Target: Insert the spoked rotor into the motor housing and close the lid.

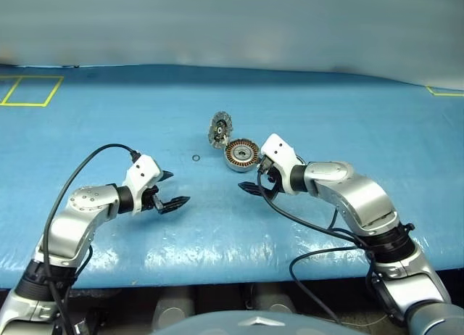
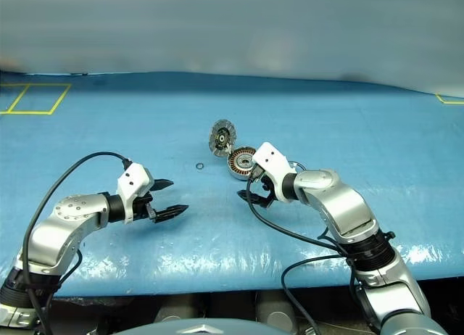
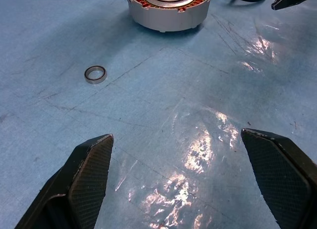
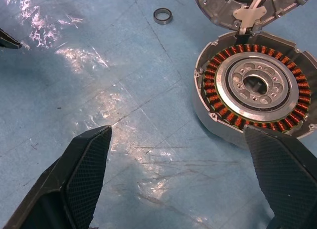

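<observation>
Both your grippers, left and right, hang spread and empty over the blue tabletop, the right nearest the motor housing lying mid-table, windings up, lid hinged open, apparently ready for insertion.

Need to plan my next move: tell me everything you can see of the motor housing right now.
The motor housing is a shallow round grey metal casing lying flat on the blue table, open side up. A ring of copper-brown windings circles a silver hub with small holes. The lid stands tilted open at its far edge, joined by a small bracket. The right gripper hovers beside it, open, not touching.
</observation>
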Robot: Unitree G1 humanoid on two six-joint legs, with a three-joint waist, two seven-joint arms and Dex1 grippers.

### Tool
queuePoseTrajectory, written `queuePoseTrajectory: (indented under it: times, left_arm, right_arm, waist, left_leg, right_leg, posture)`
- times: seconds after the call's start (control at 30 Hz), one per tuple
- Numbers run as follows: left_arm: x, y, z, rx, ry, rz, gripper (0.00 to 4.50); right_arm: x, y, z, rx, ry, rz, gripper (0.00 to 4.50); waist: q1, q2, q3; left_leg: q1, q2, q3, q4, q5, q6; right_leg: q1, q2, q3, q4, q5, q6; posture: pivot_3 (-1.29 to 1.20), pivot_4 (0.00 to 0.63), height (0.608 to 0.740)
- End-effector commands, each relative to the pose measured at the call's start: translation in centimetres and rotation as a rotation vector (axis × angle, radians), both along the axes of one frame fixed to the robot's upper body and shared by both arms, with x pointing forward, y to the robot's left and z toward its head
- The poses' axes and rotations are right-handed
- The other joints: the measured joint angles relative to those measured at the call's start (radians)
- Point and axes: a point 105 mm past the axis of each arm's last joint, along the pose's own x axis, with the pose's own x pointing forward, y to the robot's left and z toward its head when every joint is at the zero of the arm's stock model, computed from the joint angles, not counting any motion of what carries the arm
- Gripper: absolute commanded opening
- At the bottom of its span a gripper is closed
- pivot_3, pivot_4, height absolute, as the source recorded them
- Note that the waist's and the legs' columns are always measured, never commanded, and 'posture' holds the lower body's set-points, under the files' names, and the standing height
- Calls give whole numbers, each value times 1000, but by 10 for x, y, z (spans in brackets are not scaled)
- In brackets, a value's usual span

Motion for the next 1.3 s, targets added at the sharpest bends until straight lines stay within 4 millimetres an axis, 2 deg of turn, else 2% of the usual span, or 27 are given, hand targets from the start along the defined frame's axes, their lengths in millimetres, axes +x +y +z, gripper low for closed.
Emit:
queuePoseTrajectory:
  times: [0.03,0.37,0.53,0.73,0.9,1.3]
  left_arm:
    - [-1,-2,13,-1,-51,-17,4485]
    - [0,-4,14,-7,-79,-20,4485]
    - [-2,-10,15,-12,-112,-28,4485]
    - [-10,-24,16,-71,-160,-25,4485]
    - [-22,-31,11,-104,-164,-12,4485]
    - [-36,-40,0,-148,-135,30,4485]
  right_arm:
    - [5,2,16,13,-61,4,4500]
    - [10,5,18,-43,-108,30,4500]
    - [25,12,16,-215,-198,106,4500]
    - [42,30,13,-271,-217,187,4500]
    - [52,37,6,-310,-207,234,4500]
    - [58,25,-3,-347,-182,237,4500]
  waist:
    - [0,0,0]
    - [-2,1,1]
    - [-2,2,1]
    - [-2,3,2]
    - [-1,3,2]
    - [-1,4,2]
  left_leg:
    - [0,0,0,0,0,0]
    - [0,0,-1,0,0,0]
    - [0,0,0,1,0,0]
    - [0,0,-1,0,0,0]
    - [0,0,-1,0,0,0]
    - [0,0,-3,0,0,0]
  right_leg:
    - [0,0,0,0,0,0]
    - [0,0,0,0,0,0]
    - [0,0,0,0,0,0]
    - [0,-1,-1,0,0,0]
    - [0,-3,-2,1,0,0]
    - [1,-5,-4,2,0,0]
  posture:
    - [0,150,740]
    - [0,150,740]
    - [0,150,740]
    - [0,150,740]
    - [0,150,740]
    - [0,150,740]
